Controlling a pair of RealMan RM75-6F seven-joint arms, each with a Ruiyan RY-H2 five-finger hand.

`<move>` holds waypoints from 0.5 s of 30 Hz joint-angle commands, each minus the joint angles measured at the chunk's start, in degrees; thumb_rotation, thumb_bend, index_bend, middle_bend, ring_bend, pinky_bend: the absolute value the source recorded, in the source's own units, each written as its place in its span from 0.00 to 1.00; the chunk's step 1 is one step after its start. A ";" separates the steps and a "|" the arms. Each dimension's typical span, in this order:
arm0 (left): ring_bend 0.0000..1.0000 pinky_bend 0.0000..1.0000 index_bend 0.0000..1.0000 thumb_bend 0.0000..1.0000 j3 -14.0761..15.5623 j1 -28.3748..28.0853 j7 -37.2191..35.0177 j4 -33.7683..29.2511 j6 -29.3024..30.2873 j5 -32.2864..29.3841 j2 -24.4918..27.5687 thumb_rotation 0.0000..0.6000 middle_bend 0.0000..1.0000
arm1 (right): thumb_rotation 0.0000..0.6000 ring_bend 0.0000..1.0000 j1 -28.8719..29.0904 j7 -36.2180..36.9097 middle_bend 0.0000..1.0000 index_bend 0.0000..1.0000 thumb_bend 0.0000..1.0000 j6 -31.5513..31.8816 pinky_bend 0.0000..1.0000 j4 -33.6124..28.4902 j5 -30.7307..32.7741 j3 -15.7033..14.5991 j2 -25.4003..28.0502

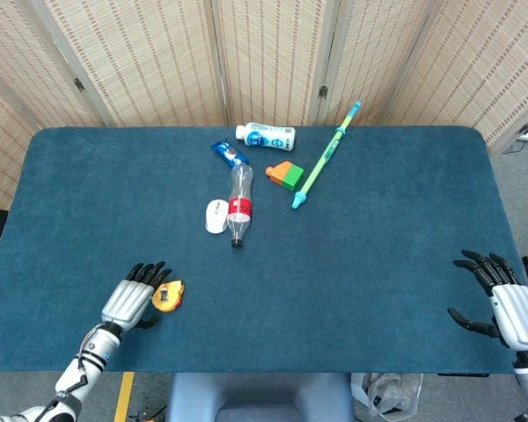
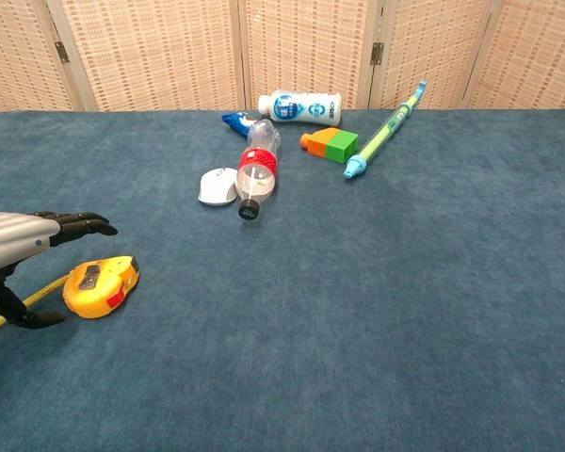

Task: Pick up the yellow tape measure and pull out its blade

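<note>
Yellow tape measure (image 2: 100, 287) lies on the blue cloth table (image 1: 352, 264) near the front-left corner, some blade already showing. My left hand (image 1: 132, 299) hovers beside it, fingers spread, holding nothing; my right hand (image 1: 502, 303) waits open, far off. Pickup and pull remain.

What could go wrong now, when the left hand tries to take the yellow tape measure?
1. The left hand is open beside the tape measure, not around it, so closing fingers might push it away.
2. A piece of blade already lies out under the hand and could snag.
3. It sits near the table front edge.
</note>
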 commanded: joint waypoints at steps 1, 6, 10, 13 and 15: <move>0.03 0.01 0.06 0.30 -0.41 -0.74 0.42 -0.31 -0.30 -1.30 -0.54 1.00 0.00 | 1.00 0.14 -0.02 0.08 0.17 0.21 0.25 -0.02 0.07 0.07 0.08 0.00 -0.03; 0.03 0.01 0.05 0.30 -1.23 -2.39 0.63 0.66 -1.42 -3.68 -1.80 1.00 0.00 | 1.00 0.14 -0.07 0.15 0.17 0.21 0.25 0.05 0.07 0.17 0.11 0.00 -0.03; 0.03 0.01 0.05 0.30 -1.84 -3.52 1.26 2.03 -1.39 -4.98 -2.71 1.00 0.00 | 1.00 0.14 -0.14 0.18 0.17 0.21 0.25 0.06 0.07 0.20 0.24 0.01 -0.04; 0.03 0.01 0.05 0.30 -2.28 -4.37 2.45 3.77 -0.86 -5.89 -3.49 1.00 0.00 | 1.00 0.14 -0.16 0.11 0.17 0.21 0.25 0.06 0.07 0.14 0.25 -0.01 0.00; 0.03 0.01 0.05 0.30 -2.51 -4.95 3.22 5.06 -0.81 -6.79 -3.85 1.00 0.00 | 1.00 0.14 -0.19 0.08 0.17 0.21 0.25 0.16 0.07 0.04 0.22 0.02 0.06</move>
